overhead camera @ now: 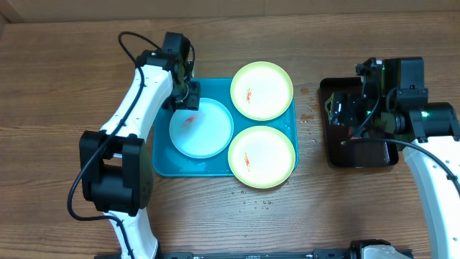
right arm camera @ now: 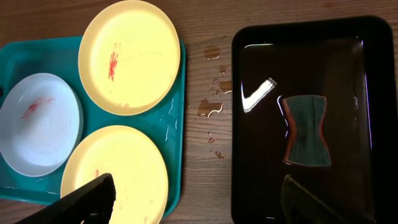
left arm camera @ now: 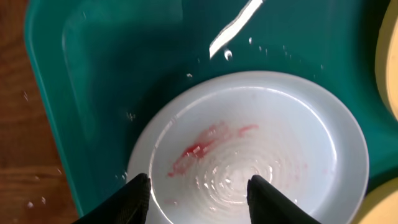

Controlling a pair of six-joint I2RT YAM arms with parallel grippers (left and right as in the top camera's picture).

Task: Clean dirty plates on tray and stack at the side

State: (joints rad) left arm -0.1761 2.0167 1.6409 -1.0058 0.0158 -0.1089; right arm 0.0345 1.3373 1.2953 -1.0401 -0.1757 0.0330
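The turquoise tray [overhead camera: 162, 162] holds three plates. The smaller whitish-blue plate [overhead camera: 201, 128] lies on its left with a red smear and water. One yellow-green plate [overhead camera: 261, 91] lies at the far right, another [overhead camera: 261, 157] at the near right, each with a red-orange smear. My left gripper [overhead camera: 188, 98] is open and empty, just above the far-left edge of the whitish-blue plate [left arm camera: 261, 143]. My right gripper [overhead camera: 343, 119] is open and empty above the black tray. The right wrist view shows the tray [right arm camera: 37, 53] and all three plates.
A glossy black tray [overhead camera: 359, 157] stands right of the turquoise one, holding water and a green-and-orange sponge [right arm camera: 306, 130]. Water drops [right arm camera: 211, 109] lie on the wooden table between the two trays.
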